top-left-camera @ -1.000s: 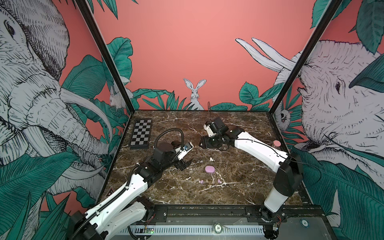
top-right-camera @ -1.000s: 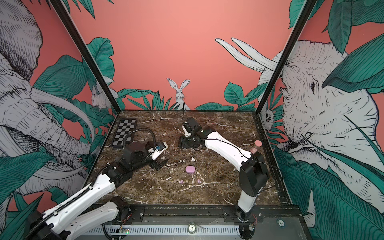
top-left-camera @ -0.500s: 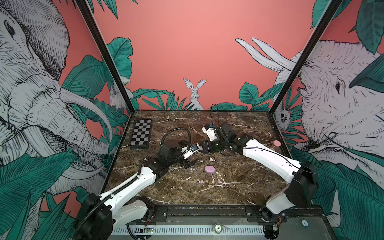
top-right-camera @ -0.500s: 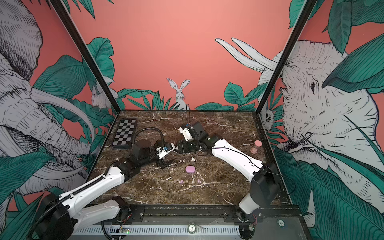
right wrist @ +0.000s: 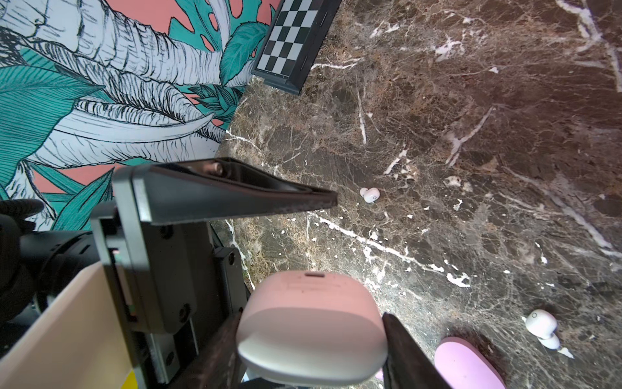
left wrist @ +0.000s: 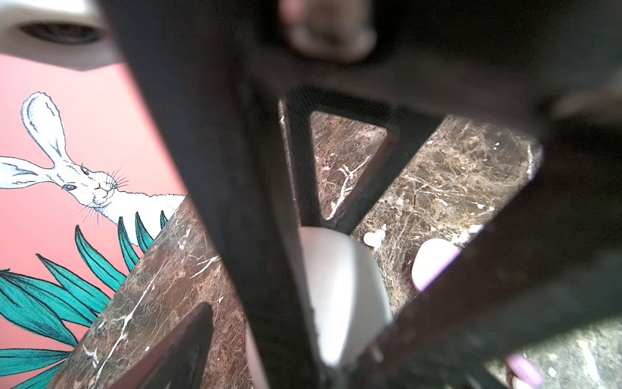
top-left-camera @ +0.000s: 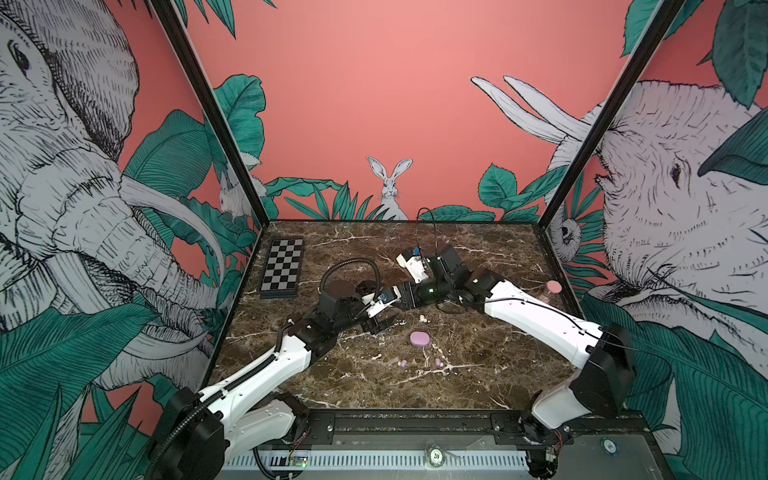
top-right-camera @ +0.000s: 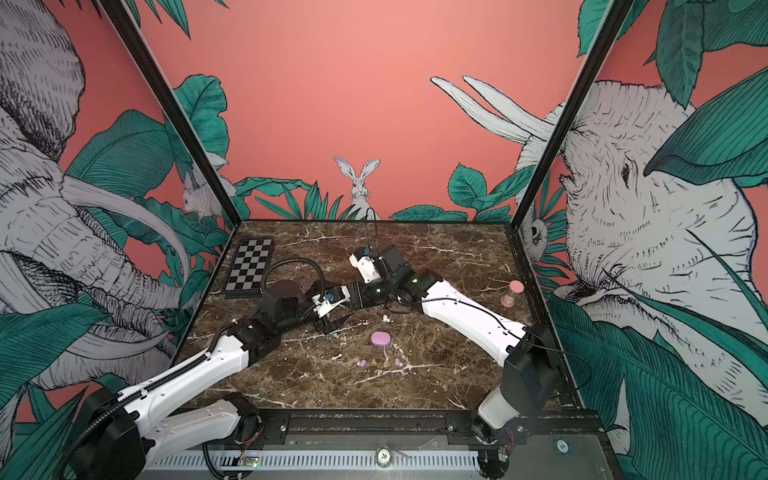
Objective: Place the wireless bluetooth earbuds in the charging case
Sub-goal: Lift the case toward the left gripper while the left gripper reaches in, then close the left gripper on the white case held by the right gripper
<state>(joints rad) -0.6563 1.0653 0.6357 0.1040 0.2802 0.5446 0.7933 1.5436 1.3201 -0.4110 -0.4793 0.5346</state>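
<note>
1. R gripper: jaws part open, clamped on white case, one finger each side. Case looks shut.
2. L gripper: jaws wide, nothing gripped. Meets R gripper tip to tip over mid table in both top views.
3. R wrist view: one L finger stands clear of white case, plain gap betw them. Other L finger hidden behind case, so contact there can't be told.
4. L wrist view: white case sits betw dark fingers, close to lens. Much of it blurred; can't sort which finger belongs to which gripper.
5. White bud 1: on table just past tip of the visible L finger. Not seen in top views.
6. White bud 2: on table out beyond R jaws, just beside purple case. In a top view it lies betw the jaws and purple case, near both grippers, touching neither.
7. Purple bud 1 and purple bud 2: on table on far side of purple case from the jaws, apart from each other, well clear of both grippers.
8. Purple case: shut, flat on table, just off R jaws' tips, not touched.
9. All four buds lie loose on table, outside both cases.
10. Chessboard: well away from both jaws, back on L gripper's side by wall.
</note>
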